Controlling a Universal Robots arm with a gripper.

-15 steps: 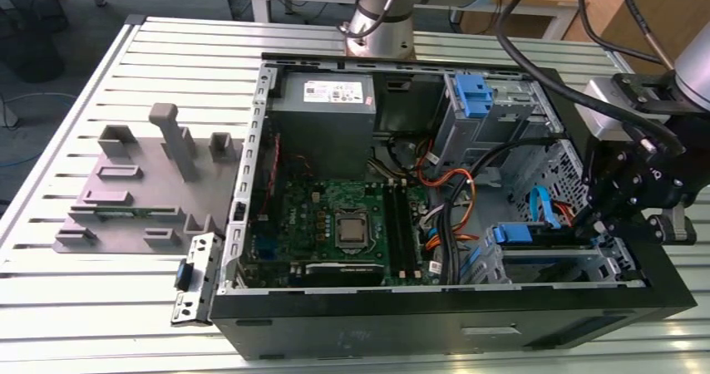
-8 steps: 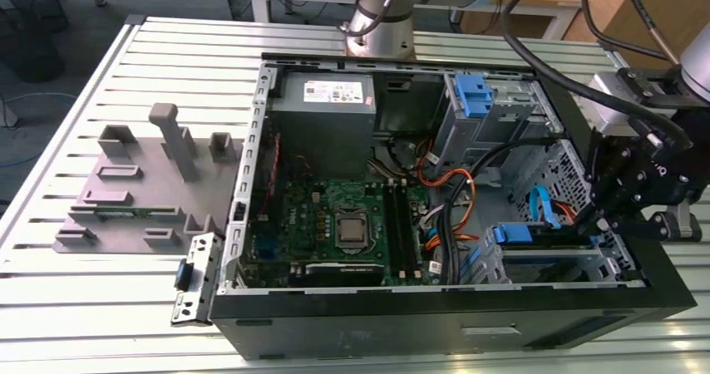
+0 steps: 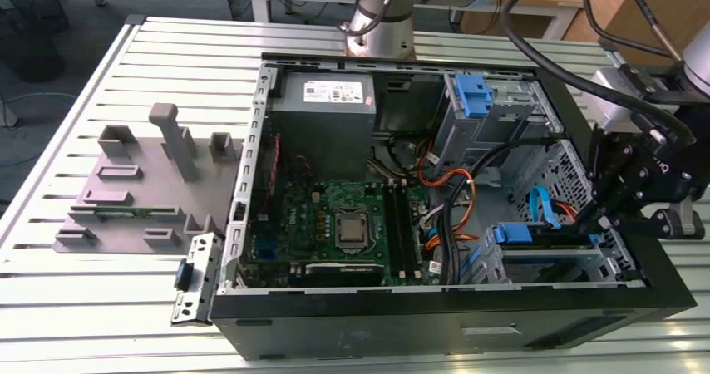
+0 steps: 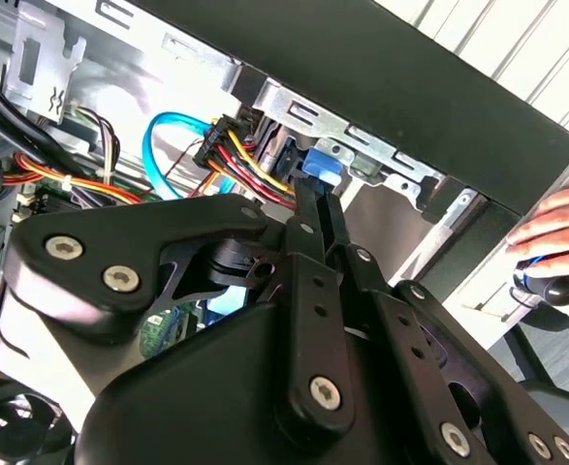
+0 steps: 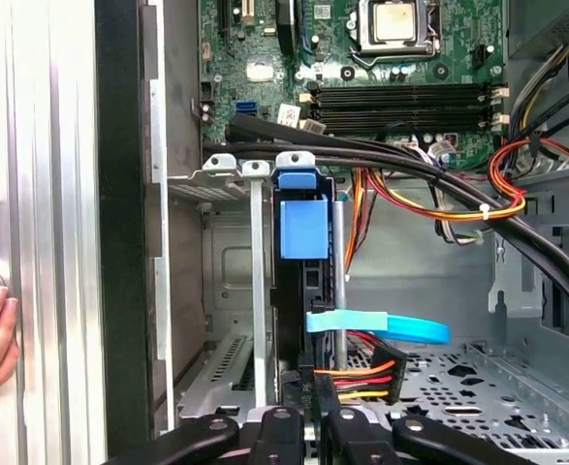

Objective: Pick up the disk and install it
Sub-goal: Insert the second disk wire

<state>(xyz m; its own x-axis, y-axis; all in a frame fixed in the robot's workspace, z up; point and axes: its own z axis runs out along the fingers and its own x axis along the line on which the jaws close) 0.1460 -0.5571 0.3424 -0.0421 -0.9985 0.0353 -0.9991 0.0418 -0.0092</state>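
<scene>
The disk (image 3: 551,243) sits in the metal bay at the case's front corner, on the exterior view's right, with its blue carrier bracket (image 3: 514,233) facing the motherboard. In the first wrist view the disk (image 5: 301,291) stands edge-on in the bay under its blue bracket (image 5: 303,228). A blue data cable (image 5: 381,325) and a coloured power plug (image 5: 354,376) meet it. My gripper (image 4: 318,201) hangs over the case wall beside the bay. Its fingers (image 4: 306,232) are drawn together and their tips are at the disk's cable end. I see a thin blue tab of the disk's carrier held between them.
A grey power supply (image 3: 324,100) and a blue latch (image 3: 471,95) sit at the back of the case. The motherboard (image 3: 332,224) lies in the middle under thick black cables (image 5: 381,160). A grey fixture (image 3: 133,183) stands outside. A hand (image 4: 555,228) rests beside the case.
</scene>
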